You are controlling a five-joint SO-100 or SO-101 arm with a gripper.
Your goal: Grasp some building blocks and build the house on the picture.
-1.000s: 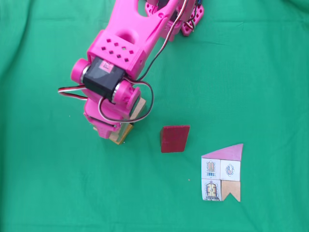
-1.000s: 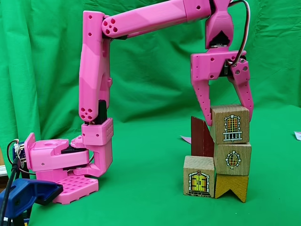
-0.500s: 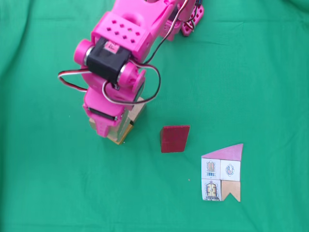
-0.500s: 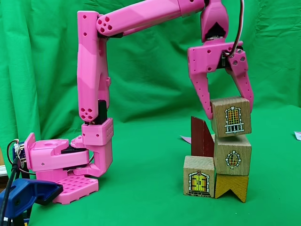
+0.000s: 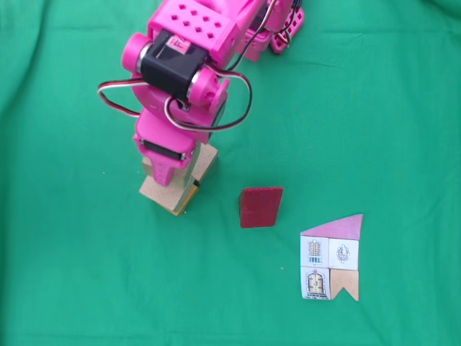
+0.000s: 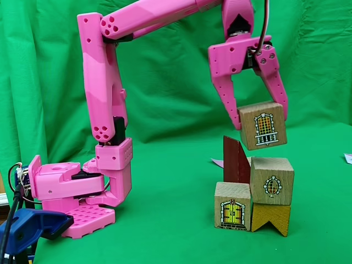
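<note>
In a fixed view from the side, my pink gripper [image 6: 259, 115] is shut on a tan wooden cube [image 6: 263, 125] printed with a window, held tilted in the air above the other building blocks. Below it, a cube with a round window [image 6: 271, 180] rests on a yellow-orange notched block [image 6: 271, 218], and a door cube [image 6: 232, 206] stands to their left. Behind them stands the dark red slant-topped block [image 6: 236, 160]. In a fixed view from above, the gripper [image 5: 178, 164] hangs over tan blocks [image 5: 162, 192], the dark red block [image 5: 261, 207] lies to their right, and the picture [image 5: 330, 258] of the house lies at lower right.
Green cloth [image 5: 72, 274] covers the table, and more of it hangs as a backdrop [image 6: 44, 66]. The arm's pink base [image 6: 71, 192] sits at the left of the side view, with a blue clamp [image 6: 27, 225] beside it.
The gripper has risen with the window cube, lifting it off the round-window cube and drifting left in the side view. The cube now hangs tilted. The other blocks have not moved.
</note>
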